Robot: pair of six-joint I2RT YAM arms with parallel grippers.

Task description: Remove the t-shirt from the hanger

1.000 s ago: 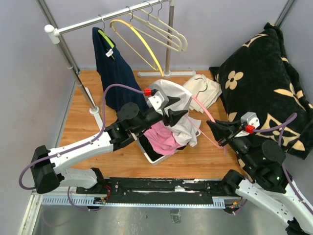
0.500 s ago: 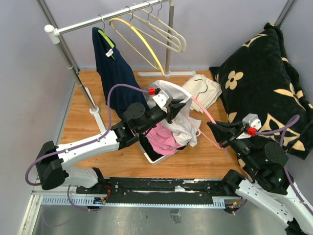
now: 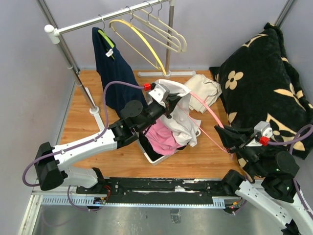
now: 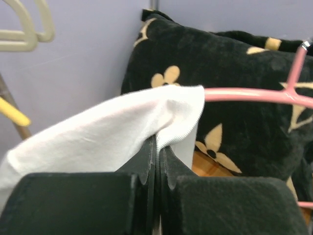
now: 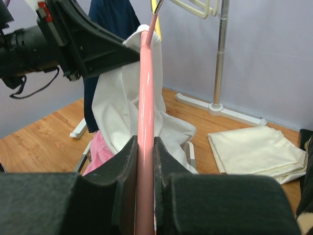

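A white t-shirt [image 3: 180,117] hangs partly on a pink hanger [image 3: 209,116] over the basket at the middle of the floor. My left gripper [image 3: 172,102] is shut on a ribbed edge of the t-shirt [image 4: 102,132]; in the left wrist view the jaws [image 4: 157,143] meet on the cloth, and the hanger's pink bar [image 4: 254,95] runs off to the right. My right gripper [image 3: 226,142] is shut on the hanger's lower arm. The right wrist view shows the pink bar [image 5: 145,88] pinched at my right gripper [image 5: 145,147], with the t-shirt [image 5: 122,98] draped at the far end.
A white basket [image 3: 148,152] holds a pink garment [image 3: 162,138]. A clothes rail [image 3: 112,17] carries a navy shirt [image 3: 115,71] and yellow and cream hangers [image 3: 146,46]. A folded cream cloth [image 3: 203,89] lies behind. A black flowered pillow [image 3: 266,83] fills the right side.
My left gripper has shut on the t-shirt's edge and lifted slightly. The right arm has drawn back to the right with the hanger, stretching it away from the shirt.
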